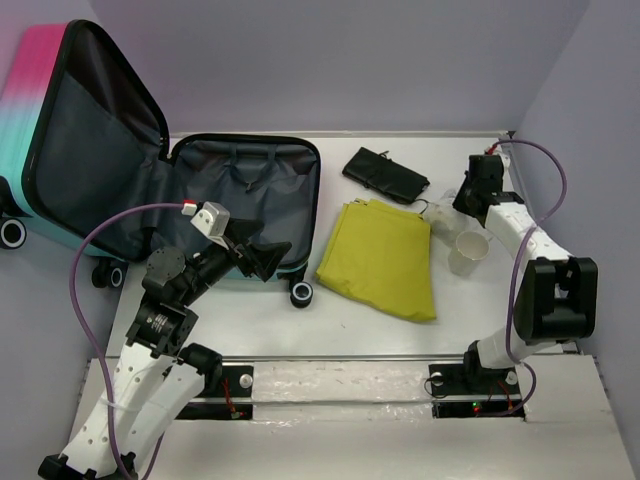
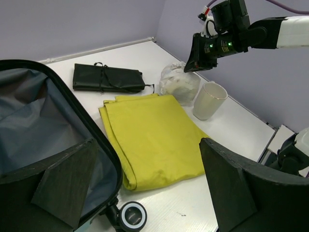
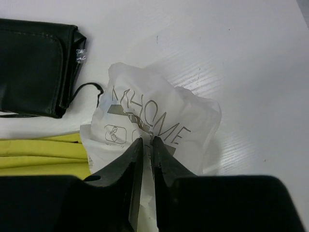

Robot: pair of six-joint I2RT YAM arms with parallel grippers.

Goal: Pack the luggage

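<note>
The luggage [image 1: 240, 195] lies open on the table's left, its pink-to-teal lid [image 1: 70, 120] standing up and the dark grey lining showing. It also shows in the left wrist view [image 2: 43, 121]. My left gripper [image 1: 262, 258] is open and empty above the suitcase's near right corner, and in its own view [image 2: 147, 145] the jaws stand wide apart. My right gripper [image 3: 147, 140] is shut on a thin white printed plastic bag [image 3: 159, 116] at the far right. The bag also shows in the top view [image 1: 437, 215] and the left wrist view [image 2: 178, 84].
A folded yellow cloth [image 1: 385, 258] lies right of the suitcase. A black pouch [image 1: 385, 175] lies behind it. A white cup [image 1: 467, 250] stands beside the bag. A suitcase wheel [image 2: 133, 216] sits by the cloth's near edge. Purple walls close in left, back and right.
</note>
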